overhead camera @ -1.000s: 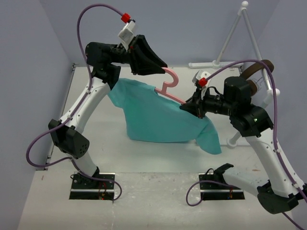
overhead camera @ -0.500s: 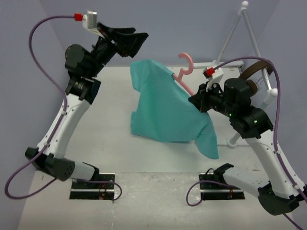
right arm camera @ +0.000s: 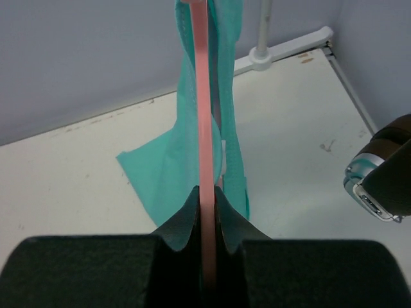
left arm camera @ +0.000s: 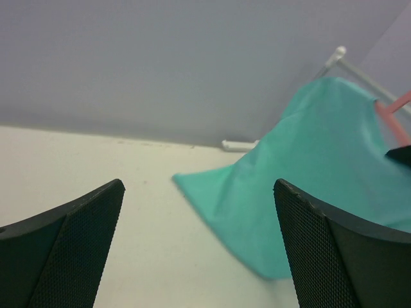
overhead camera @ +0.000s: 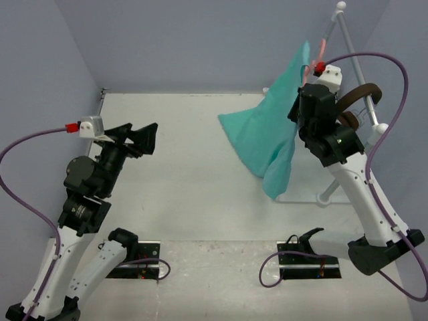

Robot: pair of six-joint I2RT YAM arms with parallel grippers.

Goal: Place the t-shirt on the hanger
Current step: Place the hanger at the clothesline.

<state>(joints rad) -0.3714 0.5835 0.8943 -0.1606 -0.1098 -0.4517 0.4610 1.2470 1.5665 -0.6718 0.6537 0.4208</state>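
The teal t-shirt (overhead camera: 264,130) hangs draped over the pink hanger (overhead camera: 322,48), which is held high at the back right beside the white rack. My right gripper (overhead camera: 309,80) is shut on the hanger's thin bar (right arm camera: 203,109), and the shirt (right arm camera: 164,160) falls on both sides of it below the jaws of the right gripper (right arm camera: 207,192). My left gripper (overhead camera: 148,139) is far to the left, open and empty. In its own view the left gripper (left arm camera: 198,189) faces the t-shirt (left arm camera: 308,167) and the hanger (left arm camera: 393,110) from a distance.
A white tubular rack (overhead camera: 348,40) stands at the back right, with brown headphones (overhead camera: 358,93) hanging on it. Its foot bar (right arm camera: 286,50) lies along the back wall. Walls close in the table (overhead camera: 187,174) on three sides.
My left gripper opened, let go of the hanger's hook and drew back to the left and toward its base. The right arm swung the hanger with the shirt up and right, to the rack.
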